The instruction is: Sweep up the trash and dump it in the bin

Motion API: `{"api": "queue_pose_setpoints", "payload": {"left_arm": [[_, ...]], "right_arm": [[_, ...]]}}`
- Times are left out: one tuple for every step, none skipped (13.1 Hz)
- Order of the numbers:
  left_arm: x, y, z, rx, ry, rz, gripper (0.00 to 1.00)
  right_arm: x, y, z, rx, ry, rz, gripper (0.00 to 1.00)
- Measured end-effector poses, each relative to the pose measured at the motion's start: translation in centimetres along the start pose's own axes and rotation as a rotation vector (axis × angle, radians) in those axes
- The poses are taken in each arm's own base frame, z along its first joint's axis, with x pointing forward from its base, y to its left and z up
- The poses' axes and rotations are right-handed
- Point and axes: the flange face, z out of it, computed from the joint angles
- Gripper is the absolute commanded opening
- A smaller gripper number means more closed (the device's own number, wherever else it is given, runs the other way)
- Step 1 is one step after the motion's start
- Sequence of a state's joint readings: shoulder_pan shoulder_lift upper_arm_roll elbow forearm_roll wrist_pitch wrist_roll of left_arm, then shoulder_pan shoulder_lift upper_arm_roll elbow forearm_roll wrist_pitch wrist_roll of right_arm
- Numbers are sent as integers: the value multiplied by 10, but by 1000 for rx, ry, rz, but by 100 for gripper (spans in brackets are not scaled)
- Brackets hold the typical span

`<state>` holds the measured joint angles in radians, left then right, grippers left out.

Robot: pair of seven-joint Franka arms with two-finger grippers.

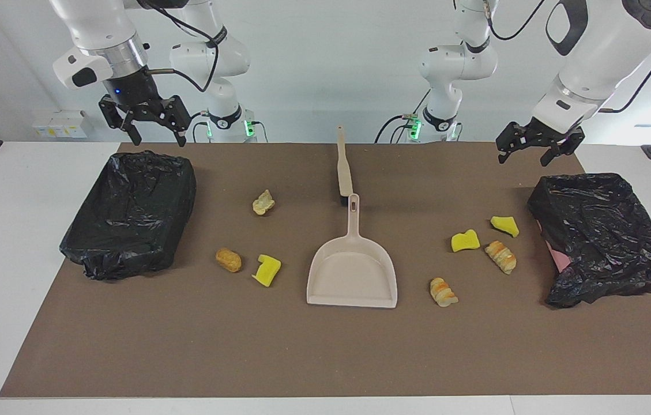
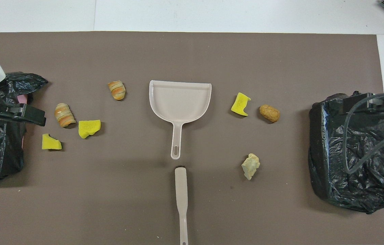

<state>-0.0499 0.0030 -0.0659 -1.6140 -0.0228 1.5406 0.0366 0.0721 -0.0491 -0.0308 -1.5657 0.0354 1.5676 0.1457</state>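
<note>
You have a brown mat (image 1: 325, 357) covering the tabletop, with a black-bagged bin (image 1: 129, 213) at each end. The beige dustpan (image 1: 353, 276) lies mid-mat, its handle tip just beside the brush (image 1: 343, 167) lying at the robots' edge. Seven trash bits (image 1: 465, 241) lie scattered on either side of the pan. Your left gripper (image 1: 533, 151) and right gripper (image 1: 155, 135) hang spread and empty high near the two bins.

Brown-matted table (image 1: 325, 357): trash (image 1: 267, 270), dustpan (image 1: 352, 276), brush (image 1: 342, 167)
</note>
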Motion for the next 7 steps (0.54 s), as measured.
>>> {"api": "queue_pose_setpoints", "payload": {"left_arm": [[2,8,7,0,-9,16,100],[3,18,15,1,-15,33,100],[4,28,24,3,-20,51,100],[5,40,36,4,-23,70,100],[5,51,47,3,-21,89,100],[2,61,58,-3,-20,105,100],[-3,72,68,-10,-21,122,100]], "right_arm": [[-2,0,5,-1,-9,-1,100],[-3,-1,9,-2,-16,-2,100],[-4,-2,13,-3,-21,-3,100],[-4,-5,18,-2,-14,-1,100],[-3,-8,23,1,1,14,100],[-2,-13,28,4,13,40,100],[-3,-19,33,5,16,61,100]]}}
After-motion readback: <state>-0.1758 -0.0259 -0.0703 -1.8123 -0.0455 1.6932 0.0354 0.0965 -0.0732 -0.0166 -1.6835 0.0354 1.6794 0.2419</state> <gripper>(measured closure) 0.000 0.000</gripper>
